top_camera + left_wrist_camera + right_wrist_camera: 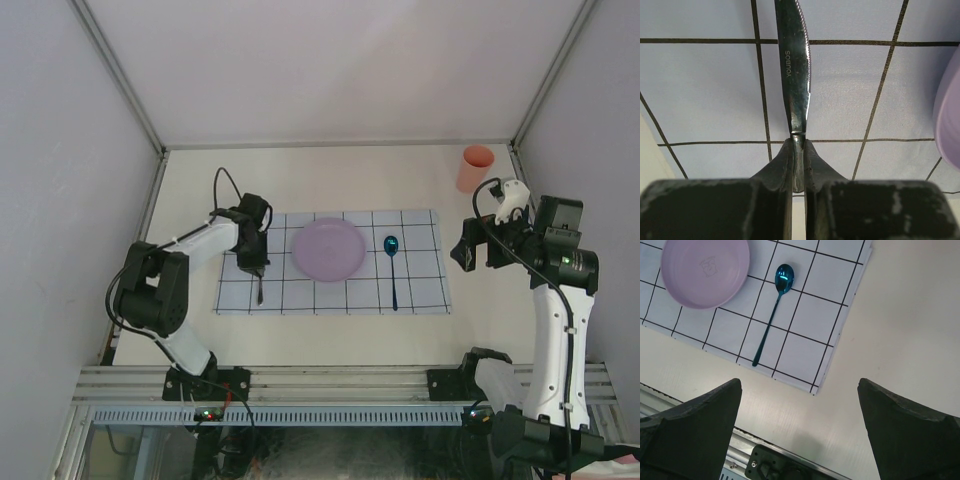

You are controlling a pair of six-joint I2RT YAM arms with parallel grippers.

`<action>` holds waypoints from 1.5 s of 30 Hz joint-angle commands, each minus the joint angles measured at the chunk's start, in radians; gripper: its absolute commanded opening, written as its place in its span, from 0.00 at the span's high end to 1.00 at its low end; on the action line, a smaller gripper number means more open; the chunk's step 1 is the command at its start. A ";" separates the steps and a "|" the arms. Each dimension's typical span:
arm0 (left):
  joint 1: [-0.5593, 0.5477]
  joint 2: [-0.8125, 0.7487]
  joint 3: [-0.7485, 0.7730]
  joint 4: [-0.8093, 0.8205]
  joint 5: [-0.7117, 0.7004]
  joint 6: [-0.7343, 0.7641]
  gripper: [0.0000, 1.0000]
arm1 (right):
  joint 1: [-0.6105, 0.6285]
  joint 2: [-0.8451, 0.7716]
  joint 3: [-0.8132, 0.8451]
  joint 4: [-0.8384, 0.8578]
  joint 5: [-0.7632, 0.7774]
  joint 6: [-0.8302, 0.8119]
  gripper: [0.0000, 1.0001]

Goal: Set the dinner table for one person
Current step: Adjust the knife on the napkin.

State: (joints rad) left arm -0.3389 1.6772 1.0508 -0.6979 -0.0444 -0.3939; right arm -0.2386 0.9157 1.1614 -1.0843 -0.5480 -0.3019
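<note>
While the left gripper (798, 146) clamps the knife (796, 75) over the gridded placemat (705, 90), settle it flat, parallel beside the purple plate (328, 249), with the right gripper (800, 385) gaping empty.

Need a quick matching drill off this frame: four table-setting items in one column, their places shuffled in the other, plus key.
Column A
1. knife
2. plate
3. spoon
4. cup

Column B
a. on the bare tabletop, far right corner, off the mat
b. middle of the mat
c. clamped in the left pincer, over the mat's left side
d. lying on the mat, right of the plate

Pairs: 1-c, 2-b, 3-d, 4-a
</note>
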 commanded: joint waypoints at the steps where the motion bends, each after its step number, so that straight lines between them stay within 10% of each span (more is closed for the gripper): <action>1: 0.003 0.016 0.015 0.010 0.021 -0.017 1.00 | 0.005 -0.019 0.047 -0.001 -0.011 -0.022 0.00; 45: -0.034 0.050 0.042 0.029 0.086 -0.036 1.00 | 0.016 -0.013 0.047 -0.008 -0.023 -0.023 0.00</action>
State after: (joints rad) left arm -0.3733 1.7367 1.0641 -0.6876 0.0448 -0.4023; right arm -0.2276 0.9115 1.1706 -1.0981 -0.5583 -0.3088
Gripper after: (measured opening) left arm 0.109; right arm 0.995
